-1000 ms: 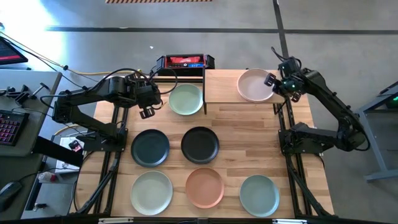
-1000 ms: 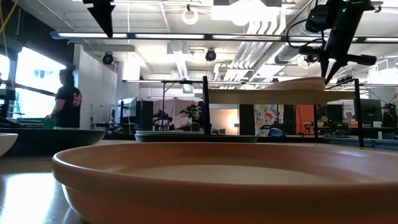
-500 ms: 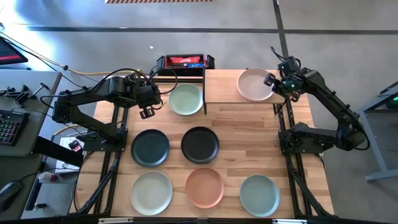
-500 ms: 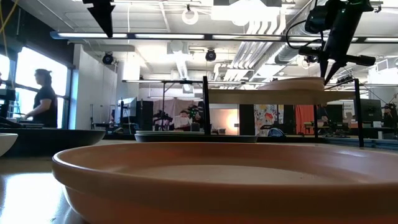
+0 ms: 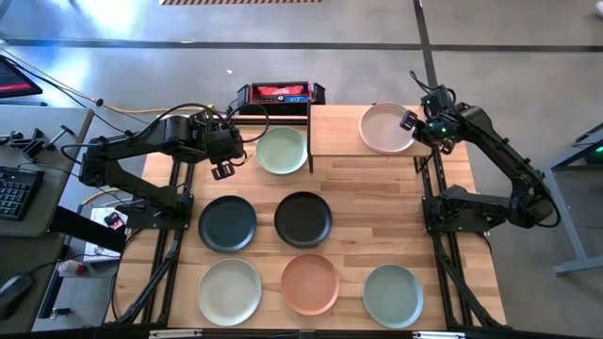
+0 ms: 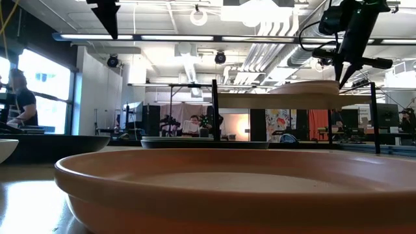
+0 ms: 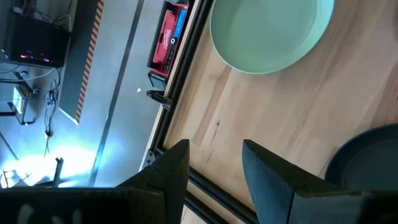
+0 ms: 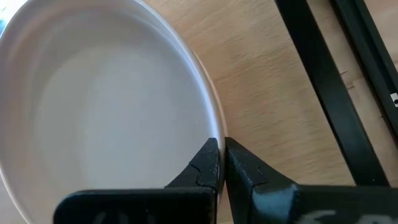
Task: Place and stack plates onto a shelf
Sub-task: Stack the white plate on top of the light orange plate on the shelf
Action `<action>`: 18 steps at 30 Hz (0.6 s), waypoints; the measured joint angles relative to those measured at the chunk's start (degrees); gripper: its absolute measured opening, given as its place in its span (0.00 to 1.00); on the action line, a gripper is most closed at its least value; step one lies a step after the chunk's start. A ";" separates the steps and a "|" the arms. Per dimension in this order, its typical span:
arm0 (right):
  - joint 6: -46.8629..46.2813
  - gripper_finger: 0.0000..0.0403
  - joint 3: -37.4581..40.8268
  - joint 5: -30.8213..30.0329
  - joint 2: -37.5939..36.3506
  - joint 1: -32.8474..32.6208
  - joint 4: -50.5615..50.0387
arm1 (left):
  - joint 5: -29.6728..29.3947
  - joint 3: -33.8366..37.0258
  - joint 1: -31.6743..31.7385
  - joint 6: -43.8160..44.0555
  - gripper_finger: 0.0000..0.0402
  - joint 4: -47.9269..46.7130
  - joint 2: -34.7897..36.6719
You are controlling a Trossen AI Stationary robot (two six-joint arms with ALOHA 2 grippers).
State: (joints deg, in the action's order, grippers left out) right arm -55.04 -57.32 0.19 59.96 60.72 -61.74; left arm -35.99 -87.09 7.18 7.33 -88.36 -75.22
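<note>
A pink plate (image 5: 385, 129) lies on the light-wood shelf (image 5: 334, 132) at the table's far right. My right gripper (image 5: 415, 123) is shut on its right rim and also shows in the low view (image 6: 342, 79). A pale green plate (image 5: 282, 150) rests on the tabletop left of the shelf. My left gripper (image 5: 224, 168) hovers open and empty to the left of that plate (image 7: 267, 31). Dark teal (image 5: 227, 223), black (image 5: 302, 218), pale green (image 5: 229, 291), terracotta (image 5: 309, 282) and grey-green (image 5: 393, 294) plates lie nearer on the table. My right gripper pinches the pink plate's rim (image 8: 210, 127) at the plate's right side, one finger inside the plate and one outside. The fingers come from above, pointing down. The plate lies on the shelf board; whether its held edge is raised, I cannot tell.
A red and black box (image 5: 280, 92) sits in a black frame at the far edge, left of the shelf. The shelf's thin black legs (image 6: 214, 110) stand between the pale green plate and the board. Bare shelf board lies left of the pink plate.
</note>
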 joint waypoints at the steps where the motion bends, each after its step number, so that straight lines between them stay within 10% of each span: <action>1: 0.02 0.00 0.00 -0.13 0.00 -0.02 -0.02 | 0.00 0.00 0.00 0.00 0.34 0.00 0.00; 18: 0.06 0.00 0.07 -0.59 0.00 -0.02 0.31 | 0.00 0.00 0.02 0.00 0.34 0.02 0.00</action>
State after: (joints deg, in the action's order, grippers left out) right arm -54.98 -57.25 -0.40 59.96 60.71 -61.43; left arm -35.98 -87.09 7.20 7.33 -88.34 -75.22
